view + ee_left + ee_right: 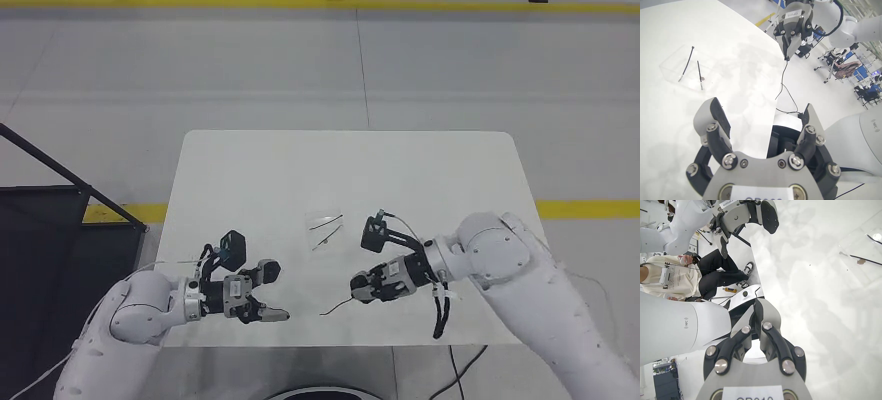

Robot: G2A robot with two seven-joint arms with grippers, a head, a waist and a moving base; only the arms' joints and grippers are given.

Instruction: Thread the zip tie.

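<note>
R gripper [787, 56] is pinched shut on the zip tie [782, 81] by one end, strap dangling by the table's [300, 170] near edge, prob so the L gripper [762, 106], wide open & empty opposite, can catch the tail; spares [687, 64] sit in clear tray [668, 70] mid-table.

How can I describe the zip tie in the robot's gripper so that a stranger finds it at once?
Near the robot-side edge of the white table, find the shut right gripper. A thin black zip tie hangs from it. The other two zip ties lie in the clear tray; this one alone is in the air.
</note>
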